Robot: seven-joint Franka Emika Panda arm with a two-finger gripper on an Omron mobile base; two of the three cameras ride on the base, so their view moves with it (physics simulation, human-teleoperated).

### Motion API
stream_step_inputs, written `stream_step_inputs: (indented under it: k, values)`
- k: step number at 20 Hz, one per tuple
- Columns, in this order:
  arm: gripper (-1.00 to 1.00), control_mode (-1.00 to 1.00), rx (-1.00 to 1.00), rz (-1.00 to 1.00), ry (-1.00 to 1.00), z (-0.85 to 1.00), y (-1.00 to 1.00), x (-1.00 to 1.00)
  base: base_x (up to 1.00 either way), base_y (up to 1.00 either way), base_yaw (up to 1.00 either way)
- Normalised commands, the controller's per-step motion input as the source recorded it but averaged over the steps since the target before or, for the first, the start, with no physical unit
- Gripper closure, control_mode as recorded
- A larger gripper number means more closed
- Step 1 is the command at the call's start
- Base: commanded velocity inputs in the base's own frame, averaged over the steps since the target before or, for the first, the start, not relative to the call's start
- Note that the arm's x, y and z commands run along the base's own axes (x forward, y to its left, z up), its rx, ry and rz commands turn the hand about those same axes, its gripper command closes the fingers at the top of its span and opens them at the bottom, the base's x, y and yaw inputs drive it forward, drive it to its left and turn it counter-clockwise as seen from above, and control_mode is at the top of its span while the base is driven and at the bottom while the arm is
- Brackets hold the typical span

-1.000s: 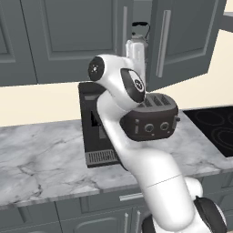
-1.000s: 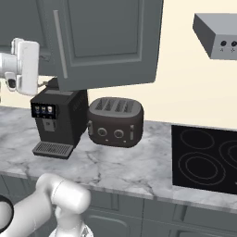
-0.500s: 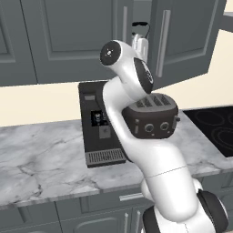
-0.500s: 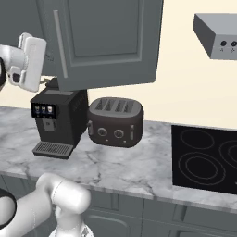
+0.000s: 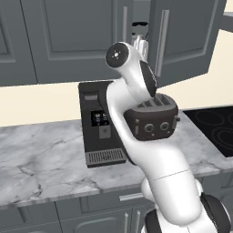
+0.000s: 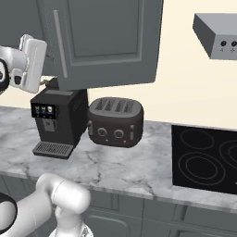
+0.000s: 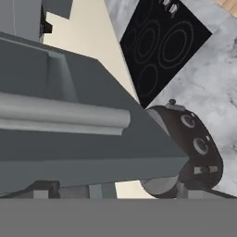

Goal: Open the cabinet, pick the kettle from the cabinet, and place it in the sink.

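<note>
Inside the cabinet (image 5: 182,41), at twelve o'clock above the coffee machine (image 5: 101,123), the kettle (image 5: 139,34) sits behind the half-open right door, the gripper (image 6: 46,69) spread wide beside the door handle (image 7: 65,115), toaster (image 6: 115,121) at four o'clock.

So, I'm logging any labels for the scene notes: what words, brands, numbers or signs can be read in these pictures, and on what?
None can be read.
Coffee machine: small lit icons on its front panel, too small to read.
Toaster: round knobs and a lever, no legible marking.
Range hood: two dark buttons, no text.
Stovetop: ring outlines only, no characters.
</note>
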Motion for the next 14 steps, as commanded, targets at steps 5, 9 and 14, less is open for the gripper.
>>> stream_step_inputs:
  k: [5, 9, 14]
  values:
    - [-1.0, -1.0, 0.06, 0.0, 0.0, -0.36, 0.17, -0.08, 0.0, 0.0, 0.0]
    - [-1.0, -1.0, 0.08, 0.0, 0.03, -0.21, 0.1, 0.12, 0.0, 0.0, 0.0]
    - [-1.0, -1.0, 0.16, 0.12, 0.15, -0.1, -0.08, 0.51, 0.0, 0.0, 0.0]
